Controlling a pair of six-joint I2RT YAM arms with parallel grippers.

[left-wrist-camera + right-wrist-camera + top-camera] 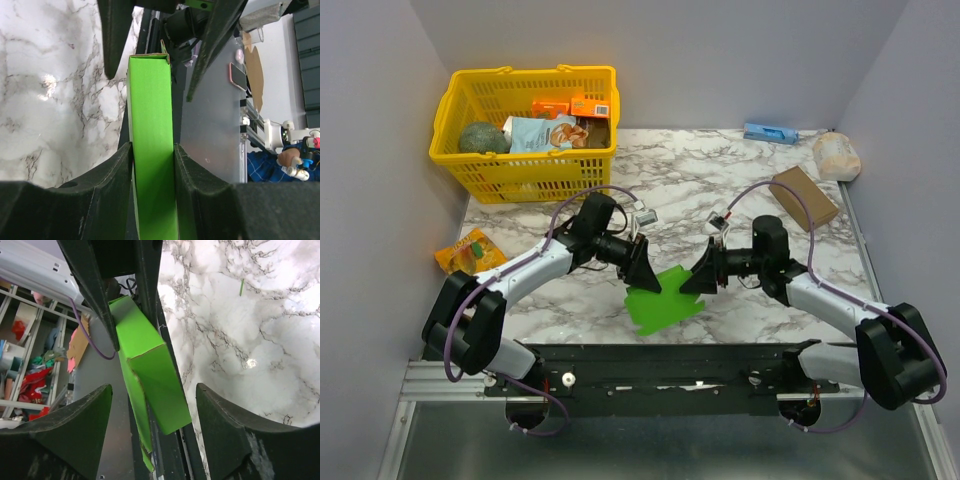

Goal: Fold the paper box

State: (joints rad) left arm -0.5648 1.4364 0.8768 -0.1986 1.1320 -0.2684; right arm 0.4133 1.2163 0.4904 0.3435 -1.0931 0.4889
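The green paper box (665,305) is held in the air above the marble table (740,170), just ahead of the black rail, with bare marble open beyond it toward the far wall. One yellow basket (525,72) fills the far left corner, one orange packet (470,250) lies by the left edge, and one brown box (804,197), one blue packet (770,132) and one white bag (837,155) keep to the far right. Two arms meet in the middle over the one green box. The left gripper (648,278) is clamped on it, its fingers (112,190) pressing both long sides. The right gripper (692,282) stands wide, its fingers (80,425) either side of the box's other end, with a gap on each side.
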